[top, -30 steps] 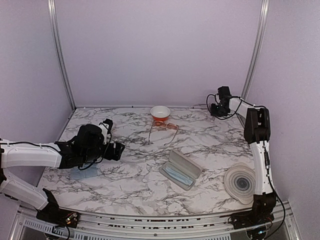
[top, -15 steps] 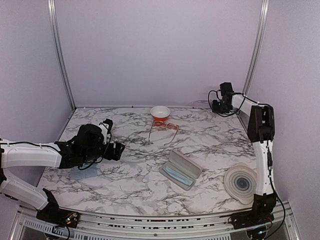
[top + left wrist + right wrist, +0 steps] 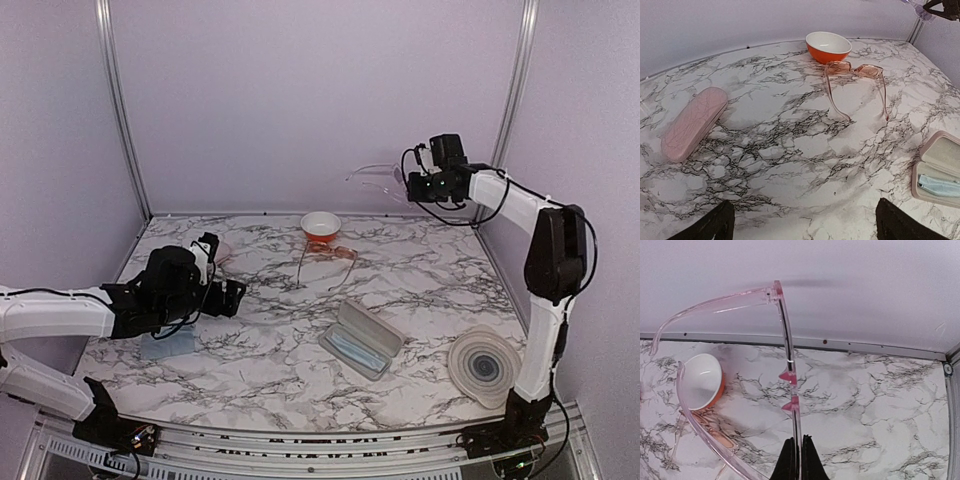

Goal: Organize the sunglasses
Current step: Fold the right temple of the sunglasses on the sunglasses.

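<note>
Aloft near one o'clock over the table (image 3: 250, 380), the pale sunglasses (image 3: 788, 375) are pinched, apparently by the front rim, in the clamped right gripper (image 3: 798, 442). The orange-tinted sunglasses (image 3: 855, 70) are laid at twelve o'clock beside the orange bowl (image 3: 827, 55); the left gripper (image 3: 230, 298) is held spread wide, empty.

marble table (image 3: 430, 285) under bowl (image 3: 320, 225), tinted sunglasses (image 3: 855, 69), closed case (image 3: 694, 123), open case (image 3: 361, 340)

Ahead of the left fingers (image 3: 715, 227), a closed pink case (image 3: 692, 122) lay to their left, an orange bowl (image 3: 828, 46) far ahead, and an open case (image 3: 941, 151) holding blue cloth (image 3: 939, 186) to their right.
</note>
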`<state>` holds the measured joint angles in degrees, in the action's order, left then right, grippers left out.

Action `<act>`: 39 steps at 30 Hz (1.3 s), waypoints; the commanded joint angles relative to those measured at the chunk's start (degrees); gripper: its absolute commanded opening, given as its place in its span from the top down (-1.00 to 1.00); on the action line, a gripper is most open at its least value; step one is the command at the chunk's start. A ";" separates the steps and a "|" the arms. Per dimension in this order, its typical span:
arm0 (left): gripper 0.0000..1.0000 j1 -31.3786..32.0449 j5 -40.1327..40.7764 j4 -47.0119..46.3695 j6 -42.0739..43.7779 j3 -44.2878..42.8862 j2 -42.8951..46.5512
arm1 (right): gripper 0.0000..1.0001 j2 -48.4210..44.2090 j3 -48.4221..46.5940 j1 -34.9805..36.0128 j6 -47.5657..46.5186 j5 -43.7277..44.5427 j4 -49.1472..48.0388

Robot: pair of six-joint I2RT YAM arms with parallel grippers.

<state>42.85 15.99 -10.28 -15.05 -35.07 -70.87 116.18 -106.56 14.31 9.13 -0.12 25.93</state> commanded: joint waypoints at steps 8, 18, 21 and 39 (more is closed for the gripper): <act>-0.98 -0.23 -2.85 7.53 -0.51 -2.27 13.24 | 1.00 -16.79 13.65 12.83 -4.48 -1.74 -4.36; -0.80 -0.22 -23.14 16.79 -4.21 -10.35 19.71 | 1.00 -28.50 25.02 24.89 -10.62 -0.85 -7.83; -0.67 -0.22 -27.76 17.79 -6.43 -11.25 21.05 | 1.00 -31.35 28.07 27.29 -11.99 -0.58 -9.30; 0.31 -0.14 -40.27 17.14 -12.50 -11.71 22.97 | 1.00 -40.24 36.91 41.33 -20.67 -0.23 -15.15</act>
<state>42.85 -21.30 6.57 -26.52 -46.15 -48.07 77.30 -69.30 53.67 -9.76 -1.04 13.39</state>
